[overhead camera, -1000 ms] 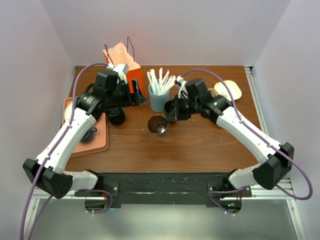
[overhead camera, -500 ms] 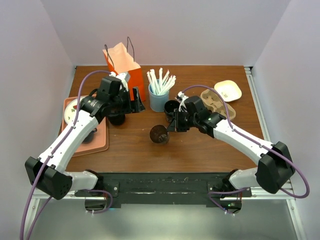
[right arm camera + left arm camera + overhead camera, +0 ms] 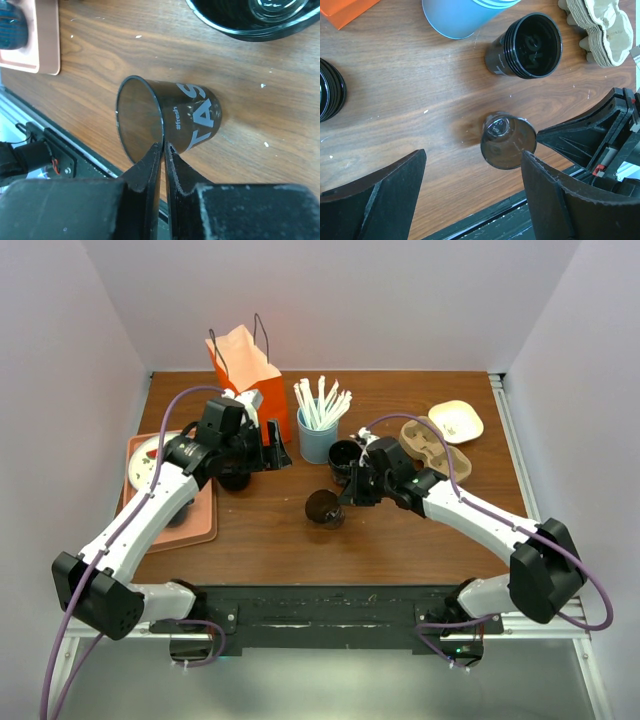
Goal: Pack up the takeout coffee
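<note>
While the whole rig sits in a little booth with pale lilac walls [image 3: 330,300] on three sides, the counter [image 3: 400,535] itself is dark brown wood grain, dotted with tiny white specks, with a black rail [image 3: 320,602] along the near edge.

The takeout coffee cup [image 3: 197,117] is roughly mid-counter, a bit toward the near edge from the blue straw holder [image 3: 317,440] and the all-black cup [image 3: 345,454]. It's not standing straight. Its long axis is slanted, with the open mouth leaning toward the near edge and the narrower base toward the back. Honestly can't tell if the base is touching the wood. The side printed "#fresh" faces the right wrist camera.

The right fingers [image 3: 160,152] are almost closed, pinching the cup's rim, one inside the mouth and one on the outer wall. The left fingers [image 3: 275,448] are spread wide with nothing in them, hovering over the counter to the left of the cup, close to the orange bag [image 3: 250,365].
</note>
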`<control>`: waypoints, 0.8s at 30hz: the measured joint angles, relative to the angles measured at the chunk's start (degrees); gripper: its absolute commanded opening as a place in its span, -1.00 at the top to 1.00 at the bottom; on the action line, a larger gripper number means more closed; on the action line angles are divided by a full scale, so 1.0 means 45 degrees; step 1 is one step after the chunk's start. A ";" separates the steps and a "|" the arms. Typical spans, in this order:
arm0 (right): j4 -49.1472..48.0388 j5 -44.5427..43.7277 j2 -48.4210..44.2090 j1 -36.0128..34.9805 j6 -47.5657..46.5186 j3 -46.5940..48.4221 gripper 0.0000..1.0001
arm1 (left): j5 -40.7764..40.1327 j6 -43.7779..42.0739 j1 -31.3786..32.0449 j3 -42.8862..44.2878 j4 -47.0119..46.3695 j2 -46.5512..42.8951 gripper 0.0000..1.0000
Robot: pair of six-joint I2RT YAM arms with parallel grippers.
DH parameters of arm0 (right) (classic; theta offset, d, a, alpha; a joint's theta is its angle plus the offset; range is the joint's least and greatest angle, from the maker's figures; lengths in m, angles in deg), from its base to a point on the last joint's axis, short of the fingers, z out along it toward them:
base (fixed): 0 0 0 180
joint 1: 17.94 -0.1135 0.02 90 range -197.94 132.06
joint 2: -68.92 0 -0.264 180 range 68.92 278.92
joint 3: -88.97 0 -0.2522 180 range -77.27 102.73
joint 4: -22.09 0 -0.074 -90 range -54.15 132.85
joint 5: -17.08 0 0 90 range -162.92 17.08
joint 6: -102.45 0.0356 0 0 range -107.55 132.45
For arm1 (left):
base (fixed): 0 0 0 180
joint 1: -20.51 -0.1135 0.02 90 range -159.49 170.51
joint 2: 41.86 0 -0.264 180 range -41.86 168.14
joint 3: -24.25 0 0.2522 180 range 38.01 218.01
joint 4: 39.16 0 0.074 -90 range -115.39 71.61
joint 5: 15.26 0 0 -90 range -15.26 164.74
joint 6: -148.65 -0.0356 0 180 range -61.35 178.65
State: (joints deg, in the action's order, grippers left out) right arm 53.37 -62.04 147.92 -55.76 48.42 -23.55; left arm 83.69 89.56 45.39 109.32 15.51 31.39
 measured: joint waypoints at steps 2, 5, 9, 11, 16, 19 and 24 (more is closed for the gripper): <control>0.0107 -0.0199 0.0010 0.0000 -0.0024 0.0000 0.76 | 0.0000 -0.0005 0.0000 0.0000 -0.0019 0.0000 -0.64; 0.0287 -0.0296 0.0039 0.0000 -0.0029 0.0000 0.66 | 0.0000 -0.0005 0.0000 0.0000 -0.0024 0.0000 -0.64; 0.0763 -0.0724 0.0039 0.0000 -0.0063 0.0165 0.51 | -0.0010 -0.0010 0.0000 0.0000 -0.0019 0.0000 -0.64; 0.1273 -0.0986 0.0029 0.0000 -0.0102 0.0471 0.46 | -0.0015 -0.0010 0.0000 0.0000 -0.0019 0.0000 -0.64; 0.2516 -0.1817 0.0019 0.0005 -0.0277 0.1773 0.03 | -0.0058 -0.0015 0.0000 0.0000 -0.0019 0.0000 -0.66; 0.3206 -0.2681 0.0087 0.0102 -0.0549 0.2798 -0.21 | -0.0102 -0.0015 0.0000 0.0000 -0.0019 -0.0019 -0.66; 0.4284 -0.4114 0.1316 0.1122 -0.1073 0.5197 -0.31 | -0.0291 -0.0015 0.0000 0.0000 0.0029 -0.0165 -0.65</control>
State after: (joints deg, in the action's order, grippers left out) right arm 72.65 -80.56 153.85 -50.71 43.59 -0.17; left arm 82.38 89.50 45.39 109.32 15.64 30.65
